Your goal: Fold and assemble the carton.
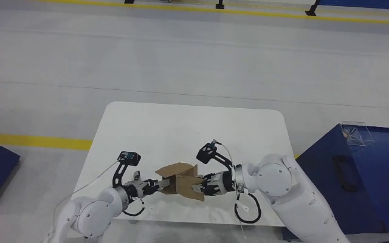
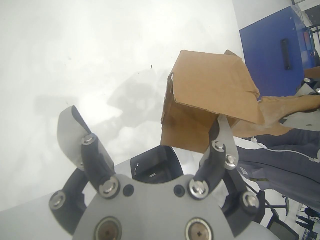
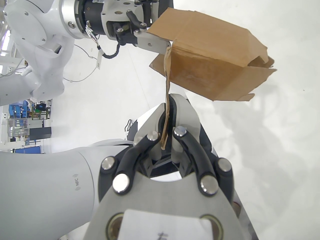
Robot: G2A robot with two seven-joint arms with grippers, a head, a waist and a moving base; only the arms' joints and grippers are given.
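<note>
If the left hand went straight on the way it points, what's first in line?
The brown cardboard carton: its near end lies directly ahead of the left hand, close against one finger. Depth is unclear, but nothing else seems between.

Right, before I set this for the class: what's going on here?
A two-armed robot is partway through assembling a brown cardboard carton at the near edge of a white table. Its right hand is shut on one flap, holding the carton. The left hand is open, with one finger tucked under another flap. The carton is opened into a box shape, but its end flaps are not folded shut.
</note>
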